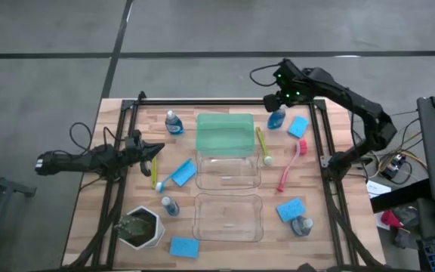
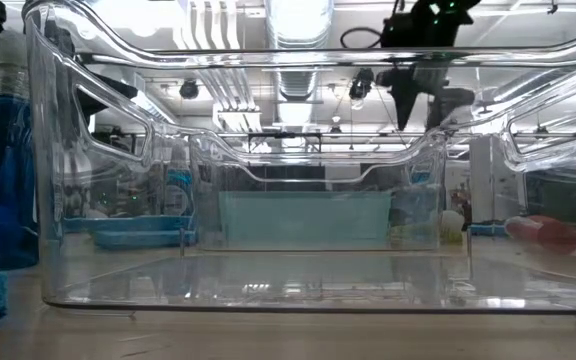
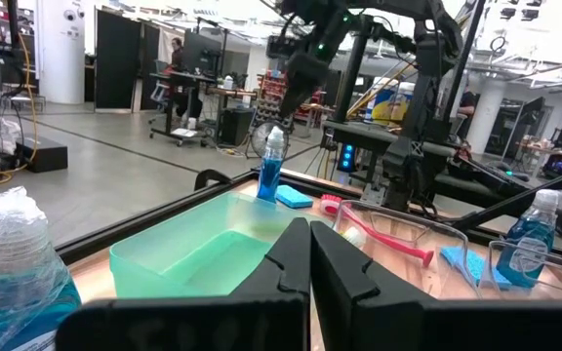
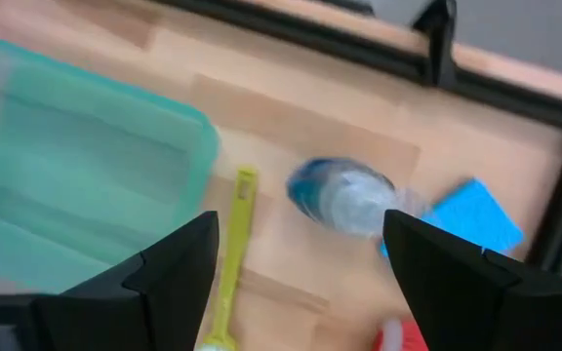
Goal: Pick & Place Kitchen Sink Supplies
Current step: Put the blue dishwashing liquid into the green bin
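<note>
My right gripper (image 4: 301, 222) is open and hovers over a clear bottle of blue liquid with a white cap (image 4: 344, 200), which stands near the table's far edge (image 1: 276, 119). A blue sponge (image 1: 298, 126) lies just right of it, and a yellow-green brush (image 1: 263, 145) and a pink-red brush (image 1: 289, 168) lie nearer. Three more bottles (image 1: 174, 122) (image 1: 170, 205) (image 1: 302, 225) and three more sponges (image 1: 183, 174) (image 1: 290, 208) (image 1: 184, 246) are spread over the table. My left gripper (image 1: 155, 151) is shut and waits at the left, beside another yellow-green brush (image 1: 155, 174).
A green tray (image 1: 225, 134) and two clear bins (image 1: 229, 172) (image 1: 227, 217) line up down the table's middle. A white hexagonal pot of greenery (image 1: 142, 228) stands at the near left. A black frame (image 1: 202, 104) borders the table. People and desks show in the room beyond.
</note>
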